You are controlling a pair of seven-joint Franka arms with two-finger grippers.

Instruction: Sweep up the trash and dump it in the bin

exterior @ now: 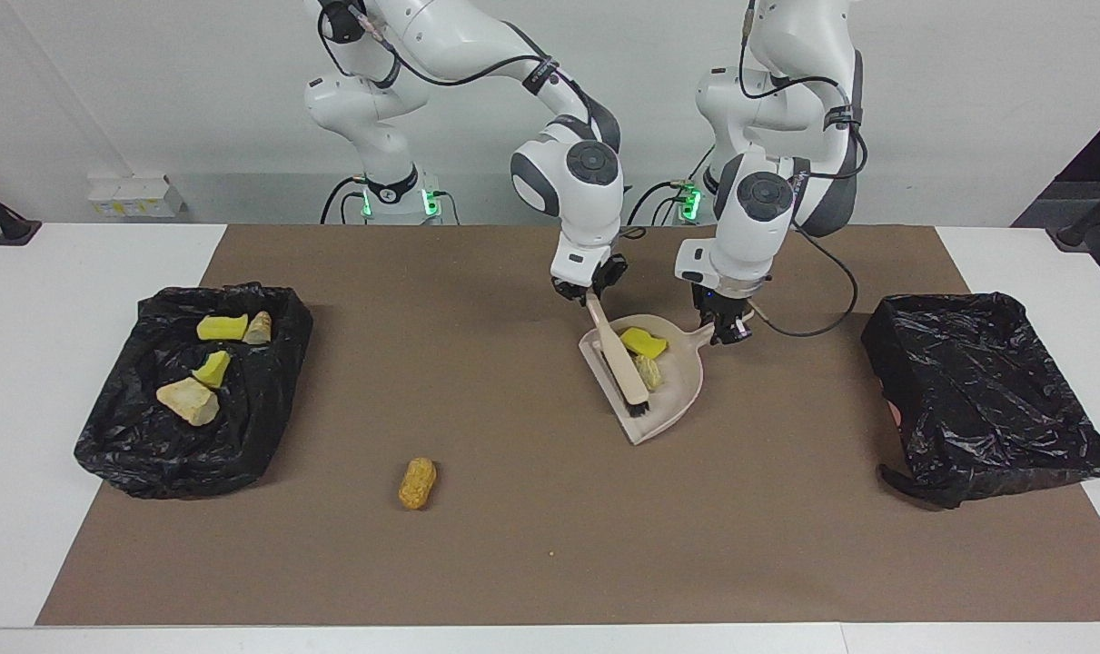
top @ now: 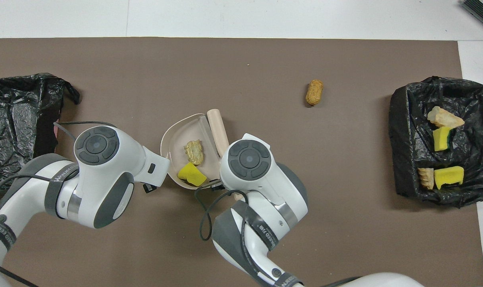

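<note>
- Right gripper (exterior: 591, 297) clamping the brush (exterior: 620, 360) handle, bristles just above the dustpan's edge.
- Left gripper (exterior: 725, 331) pinching the dustpan's handle.
- Lying in the pan: yellow foam chunk (exterior: 642, 341), beige lump (exterior: 648, 371).
- Sitting alone on the brown mat (exterior: 513, 545): orange-brown nugget (exterior: 417, 482), toward the right arm's end.
- Holding four scraps (exterior: 206, 363): black-lined bin (exterior: 268, 427) there; second bin (exterior: 986, 400) at the left arm's end of the bench.

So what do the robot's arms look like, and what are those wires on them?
Both arms are glossy white with rounded shells and dark grey joints. Each has a grey round cap with buttons near the wrist, and black cables looped along the outside, tied on by dark straps with white lettering. The left gripper and right gripper are small and black. Green lights glow at the bases.
</note>
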